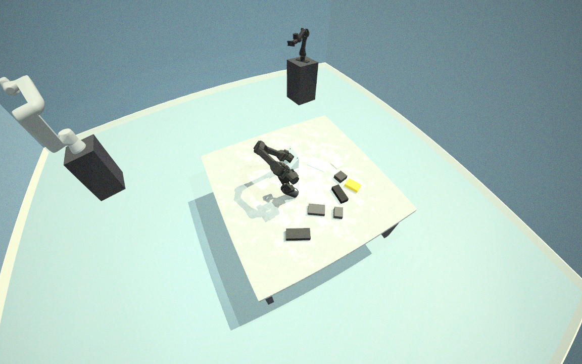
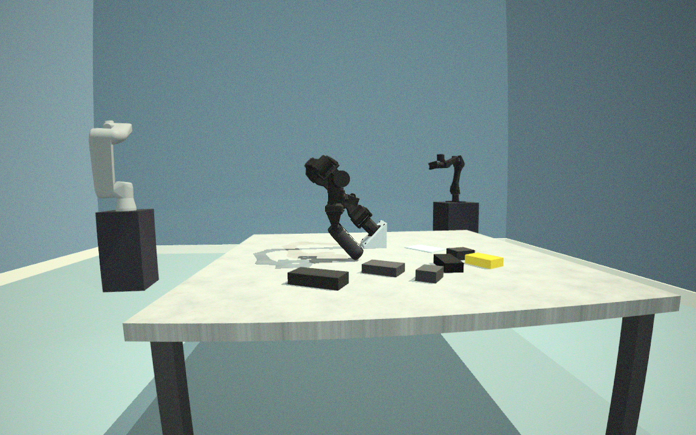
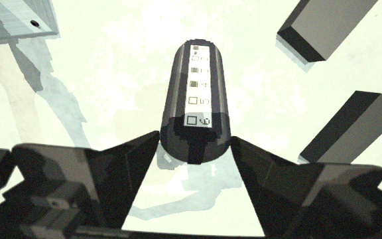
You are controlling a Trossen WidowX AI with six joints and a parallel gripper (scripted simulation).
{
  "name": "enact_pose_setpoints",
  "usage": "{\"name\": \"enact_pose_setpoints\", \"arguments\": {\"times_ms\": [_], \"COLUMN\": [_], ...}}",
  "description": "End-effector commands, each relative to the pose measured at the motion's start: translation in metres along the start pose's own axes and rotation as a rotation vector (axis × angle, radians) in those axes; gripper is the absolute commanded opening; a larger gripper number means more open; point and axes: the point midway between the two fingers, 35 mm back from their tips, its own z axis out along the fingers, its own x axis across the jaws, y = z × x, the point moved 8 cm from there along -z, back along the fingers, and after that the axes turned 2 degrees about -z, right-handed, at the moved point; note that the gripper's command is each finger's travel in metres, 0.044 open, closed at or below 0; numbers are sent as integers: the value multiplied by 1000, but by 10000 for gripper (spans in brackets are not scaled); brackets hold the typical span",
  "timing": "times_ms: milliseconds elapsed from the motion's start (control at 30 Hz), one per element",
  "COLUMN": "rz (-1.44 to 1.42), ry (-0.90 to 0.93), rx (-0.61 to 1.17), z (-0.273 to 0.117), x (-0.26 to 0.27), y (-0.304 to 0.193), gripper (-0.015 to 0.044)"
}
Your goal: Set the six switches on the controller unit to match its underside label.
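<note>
With jaws closed on it, the gripper (image 1: 284, 182) (image 2: 333, 225) (image 3: 195, 137) is pinching the tilted controller unit (image 1: 292, 192) (image 2: 346, 243) (image 3: 182, 96), its label (image 3: 199, 93) running towards twelve o'clock in the wrist view.

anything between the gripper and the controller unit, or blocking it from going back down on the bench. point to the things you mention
Nothing visible: the gripper (image 1: 285, 183) (image 2: 333, 226) (image 3: 195, 137) already holds the controller unit (image 1: 291, 191) (image 2: 349, 246) (image 3: 174, 99), and no loose part shows between it and the bench (image 1: 256, 262) (image 2: 394, 302) (image 3: 128, 66). The nearest grey block (image 1: 316, 209) (image 2: 383, 267) (image 3: 330, 26) lies off to one side.
</note>
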Motion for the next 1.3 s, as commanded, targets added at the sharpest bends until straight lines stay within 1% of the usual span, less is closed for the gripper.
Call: {"name": "enact_pose_setpoints", "arguments": {"times_ms": [0,1267], "rz": [-2,-3], "ry": [-2,-2], "rx": [-13,-14], "z": [-3,-14], "x": [0,-1], "y": [5,34], "gripper": [336,338]}}
